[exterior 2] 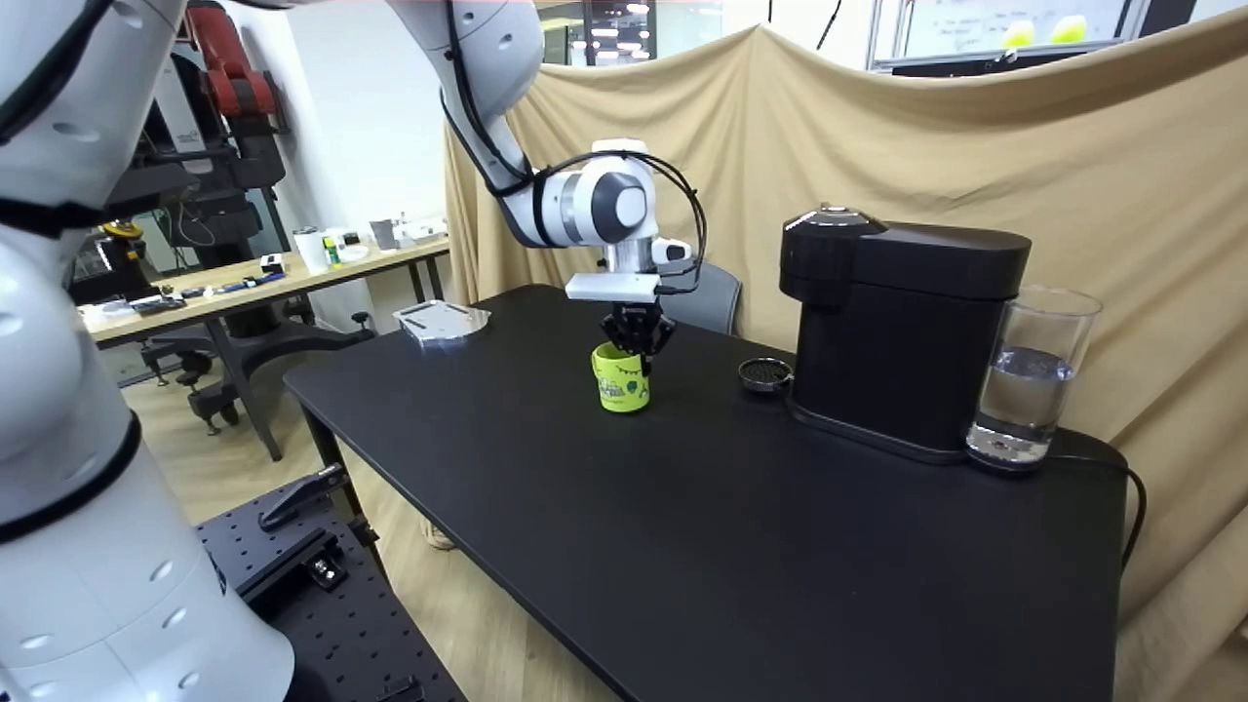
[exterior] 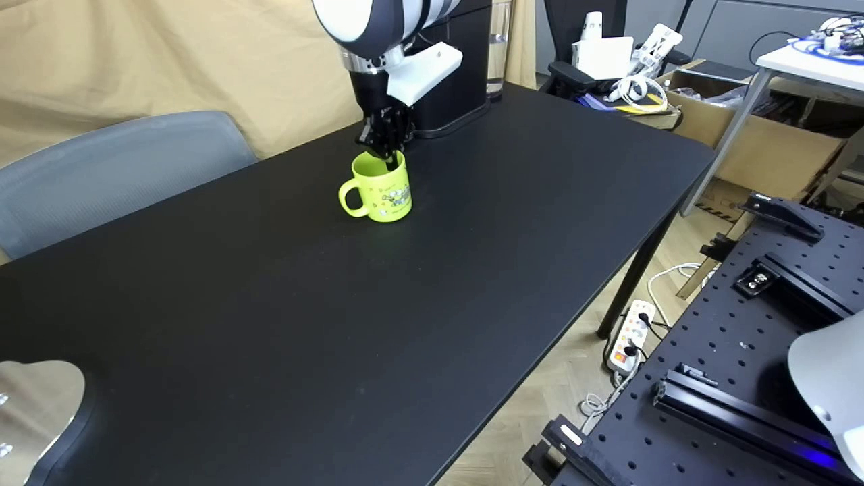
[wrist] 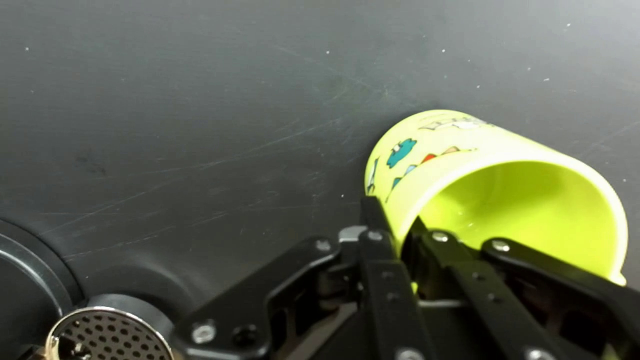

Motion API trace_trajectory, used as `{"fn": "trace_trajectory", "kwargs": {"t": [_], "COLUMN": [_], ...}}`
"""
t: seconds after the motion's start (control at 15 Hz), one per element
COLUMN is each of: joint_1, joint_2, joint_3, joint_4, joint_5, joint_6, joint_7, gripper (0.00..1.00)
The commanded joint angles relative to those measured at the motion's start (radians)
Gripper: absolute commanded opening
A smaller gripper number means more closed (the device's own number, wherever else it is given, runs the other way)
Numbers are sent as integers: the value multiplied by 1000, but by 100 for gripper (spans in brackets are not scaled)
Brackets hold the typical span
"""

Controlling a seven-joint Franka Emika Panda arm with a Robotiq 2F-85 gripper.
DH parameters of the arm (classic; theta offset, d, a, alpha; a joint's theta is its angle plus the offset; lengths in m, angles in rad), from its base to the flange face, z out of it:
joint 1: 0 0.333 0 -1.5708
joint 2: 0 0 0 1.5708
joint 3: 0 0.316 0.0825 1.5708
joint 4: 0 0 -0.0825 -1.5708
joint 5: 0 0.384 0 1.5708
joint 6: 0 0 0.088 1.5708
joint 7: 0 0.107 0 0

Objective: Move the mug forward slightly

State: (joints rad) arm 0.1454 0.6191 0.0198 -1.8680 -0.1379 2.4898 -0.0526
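Observation:
The lime-green mug point(exterior: 383, 192) appears upright on the black table point(exterior: 304, 324). Its handle points to the left in an exterior view. It also shows in an exterior view point(exterior 2: 620, 382), with printed pictures on its side. In the wrist view the mug point(wrist: 430, 142) is at the right with its open top toward the camera. My gripper point(wrist: 394, 212) is shut on the mug's rim, one finger inside and one outside the wall. The gripper points down at the mug's rim in both exterior views point(exterior: 391, 160) point(exterior 2: 641, 357). The mug's inside bottom is partly hidden.
A black coffee machine point(exterior 2: 907, 341) stands on the table near the curtain, with a water glass point(exterior 2: 1024, 390) beside it. A small round metal grate point(exterior 2: 765, 373) sits at its front, also in the wrist view point(wrist: 107, 335). A metal plate point(exterior 2: 444, 322) lies at the table's far end.

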Motion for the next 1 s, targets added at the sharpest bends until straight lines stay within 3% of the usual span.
{"fn": "trace_trajectory", "kwargs": {"t": [0.0, 0.2, 0.33, 0.93], "joint_1": [-8, -14, -16, -23], "joint_2": [25, 22, 21, -23], "joint_3": [5, 9, 10, 21], "joint_4": [49, 47, 46, 12], "joint_5": [5, 13, 17, 22], "joint_6": [-32, -35, -39, -46], "joint_7": [20, 13, 12, -15], "gripper": [2, 2, 36, 96]}}
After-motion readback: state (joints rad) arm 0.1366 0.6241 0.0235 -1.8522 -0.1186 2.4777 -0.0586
